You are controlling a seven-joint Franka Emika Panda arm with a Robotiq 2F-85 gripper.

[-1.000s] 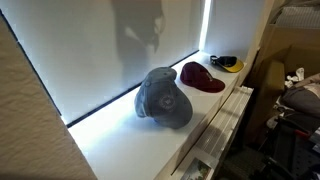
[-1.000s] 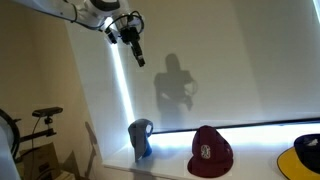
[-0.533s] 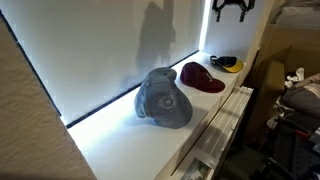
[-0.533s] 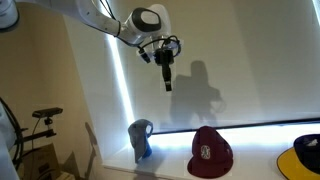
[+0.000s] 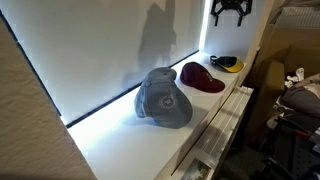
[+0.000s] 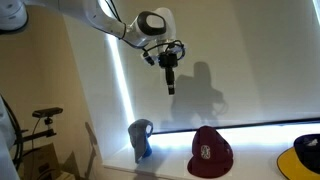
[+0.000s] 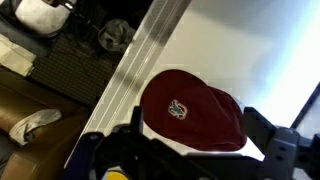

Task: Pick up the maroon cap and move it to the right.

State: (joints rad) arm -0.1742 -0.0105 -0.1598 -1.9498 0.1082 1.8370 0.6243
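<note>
My pincer [image 6: 170,86] is now much lower, jaws apart, empty. Dark red fabric baseball cap [image 7: 195,110] below: I should descend centred over crown.

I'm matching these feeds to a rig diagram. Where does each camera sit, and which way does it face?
Exterior view: raised at the ledge's end, looking along it past the grey cap to the maroon cap; only the tool shows.
Exterior view: low, facing the ledge side-on; arm and tool show.
Wrist view: looks down on the maroon cap; fingers at bottom.
Shared: all show the maroon cap.
</note>
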